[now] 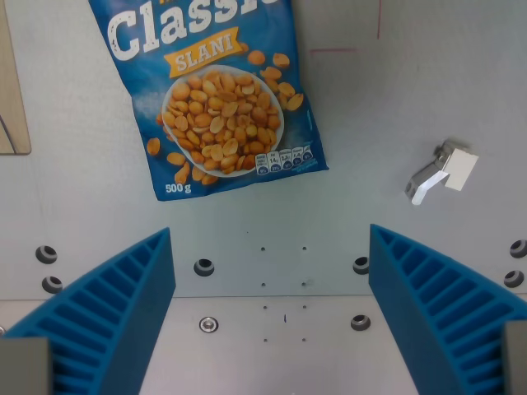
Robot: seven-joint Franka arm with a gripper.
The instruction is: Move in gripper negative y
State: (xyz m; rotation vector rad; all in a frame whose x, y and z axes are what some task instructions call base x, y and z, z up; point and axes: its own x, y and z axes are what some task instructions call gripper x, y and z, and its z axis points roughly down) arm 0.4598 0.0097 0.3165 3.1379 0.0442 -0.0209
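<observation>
A blue bag of salted peanuts, printed "Classic SLANI 500 g" with a bowl of nuts, lies flat on the grey metal table at the top centre of the wrist view. My gripper hangs above the table below the bag. Its two blue ribbed fingers stand wide apart at the lower left and lower right. Nothing is between them. The gripper is open and empty, clear of the bag.
A small white and metal bracket lies on the table at the right. A wooden edge shows at the far left. Bolt holes and screws dot the plate under the gripper.
</observation>
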